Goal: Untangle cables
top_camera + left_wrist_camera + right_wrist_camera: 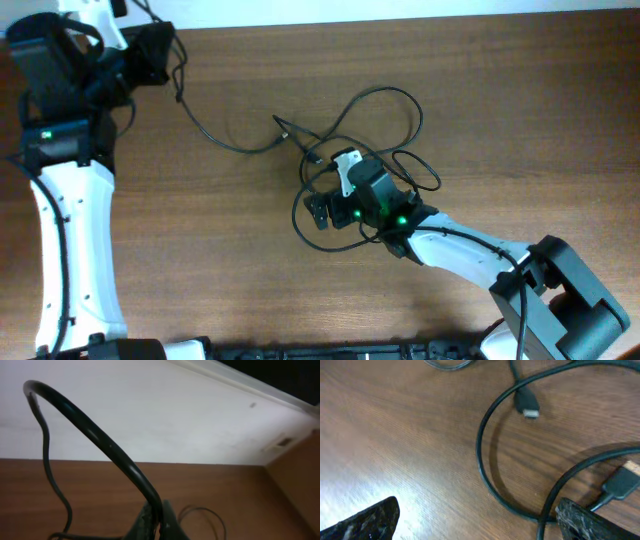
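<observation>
Several thin black cables point(385, 92) lie in a loose tangle of loops at the middle of the table. One cable point(225, 145) runs from the tangle up to my left gripper point(160, 55) at the far left. The left wrist view shows that gripper point(159, 522) shut on this cable point(100, 437), which arcs up and away. My right gripper point(312, 210) hovers low over the tangle's left side. In the right wrist view it point(477, 520) is open, with a cable loop point(482, 465) between the fingers. A plug point(530, 407) and a second plug point(622, 482) lie nearby.
The wooden table point(500, 90) has a white wall point(165, 415) behind its far edge. The thicker black wires of the left arm base point(125, 110) hang at the far left.
</observation>
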You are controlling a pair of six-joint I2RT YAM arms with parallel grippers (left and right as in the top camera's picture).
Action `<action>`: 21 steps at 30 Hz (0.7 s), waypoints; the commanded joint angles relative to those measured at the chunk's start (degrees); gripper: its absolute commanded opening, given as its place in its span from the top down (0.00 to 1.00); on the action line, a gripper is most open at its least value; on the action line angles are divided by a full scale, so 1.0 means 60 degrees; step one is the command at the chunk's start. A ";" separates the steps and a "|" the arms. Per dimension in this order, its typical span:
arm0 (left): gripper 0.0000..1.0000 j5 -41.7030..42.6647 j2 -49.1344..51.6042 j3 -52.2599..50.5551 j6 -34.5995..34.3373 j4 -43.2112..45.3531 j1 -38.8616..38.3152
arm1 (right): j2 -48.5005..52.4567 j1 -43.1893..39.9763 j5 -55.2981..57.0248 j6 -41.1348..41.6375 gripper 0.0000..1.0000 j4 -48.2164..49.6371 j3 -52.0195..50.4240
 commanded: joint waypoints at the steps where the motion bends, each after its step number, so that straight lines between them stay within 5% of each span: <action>1: 1.00 -0.0331 -0.0051 0.0069 0.0561 -0.0062 -0.0583 | 0.0033 -0.0594 0.0193 0.0546 0.01 0.0069 0.0018; 11: 1.00 -0.2288 -0.0033 0.0069 0.0641 -0.0576 -0.1024 | 0.0033 -0.1585 0.0193 0.0543 0.01 -0.1257 0.0018; 21: 1.00 -0.5974 -0.0033 0.0069 0.0641 0.0452 -0.0969 | 0.0033 -0.1585 0.0193 0.0543 0.01 -0.1249 0.0018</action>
